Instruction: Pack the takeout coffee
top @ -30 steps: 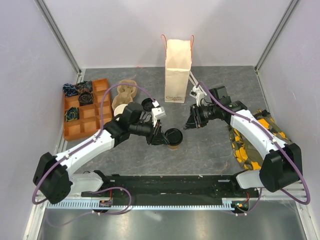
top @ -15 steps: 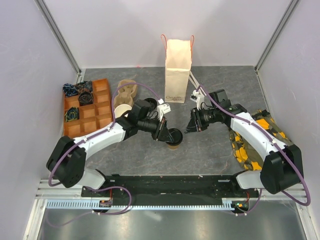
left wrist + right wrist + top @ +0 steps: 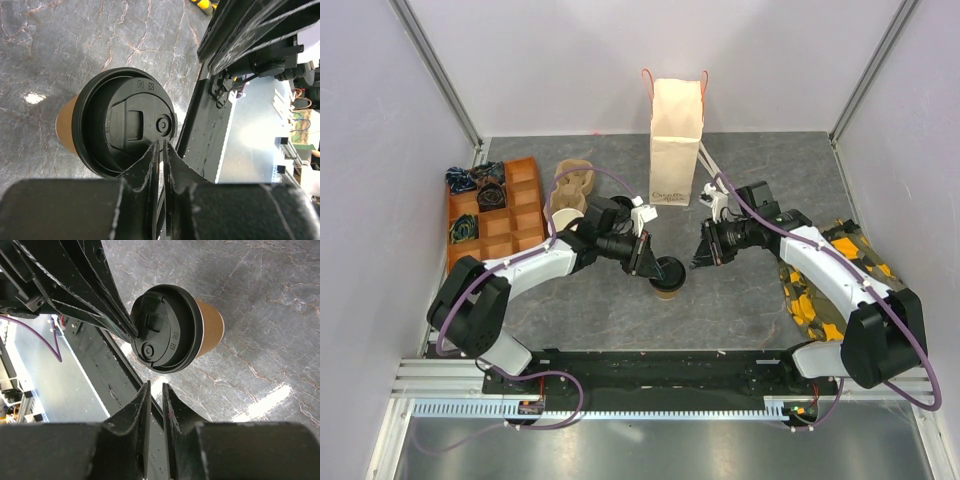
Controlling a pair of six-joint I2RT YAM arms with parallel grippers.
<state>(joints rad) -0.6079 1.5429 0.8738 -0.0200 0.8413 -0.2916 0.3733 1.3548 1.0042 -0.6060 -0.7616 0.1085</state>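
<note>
The takeout coffee (image 3: 667, 278), a tan paper cup under a black lid, stands upright on the grey table in front of the arms. My left gripper (image 3: 649, 264) is just left of it. In the left wrist view its jaws (image 3: 161, 143) are all but together with nothing between them, and their tips rest on the lid (image 3: 125, 122) near its rim. My right gripper (image 3: 703, 254) hovers to the right of the cup, apart from it. Its jaws (image 3: 155, 385) show a thin slit and hold nothing, with the cup (image 3: 172, 327) beyond them.
A white paper bag (image 3: 676, 140) with red handles stands upright at the back. To the left are an orange divided tray (image 3: 495, 215), a stack of lidless cups (image 3: 565, 215) and a cardboard carrier (image 3: 575, 180). A yellow-and-black bag (image 3: 820, 285) lies under the right arm.
The left arm has drawn its elbow in and its jaws have narrowed, tips now on the lid. The right jaws have narrowed a little; that arm has barely moved. The cup stays put.
</note>
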